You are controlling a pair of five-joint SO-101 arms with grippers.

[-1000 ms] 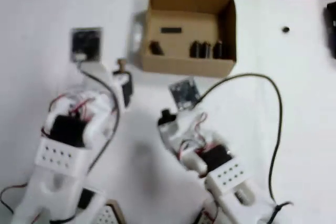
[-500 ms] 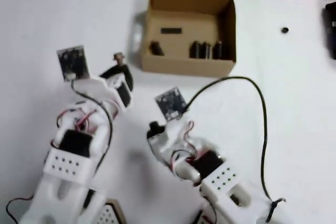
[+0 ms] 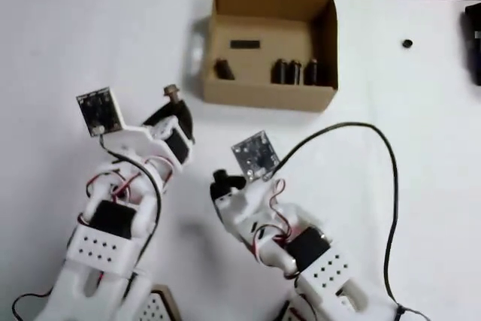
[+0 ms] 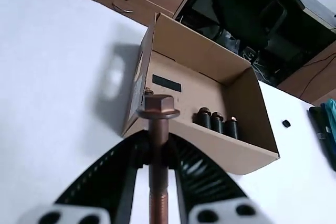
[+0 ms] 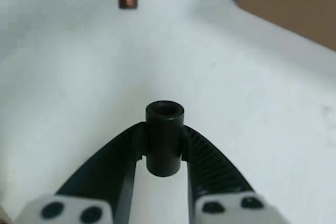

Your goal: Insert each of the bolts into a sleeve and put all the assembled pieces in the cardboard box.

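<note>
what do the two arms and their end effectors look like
The left arm and right arm are blocky white plastic with black motors, thin red and white wires and a grid of small holes. The left end effector and right end effector have black ribbed fingers on white mounts. A long black cable loops from the right arm.

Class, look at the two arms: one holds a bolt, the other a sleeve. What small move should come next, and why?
Probably bring the bolt in the left gripper toward the sleeve in the right gripper, lining its threaded end up with the sleeve's open end. Both pieces are clamped but apart, so nothing is joined yet. The cardboard box comes after that.
</note>
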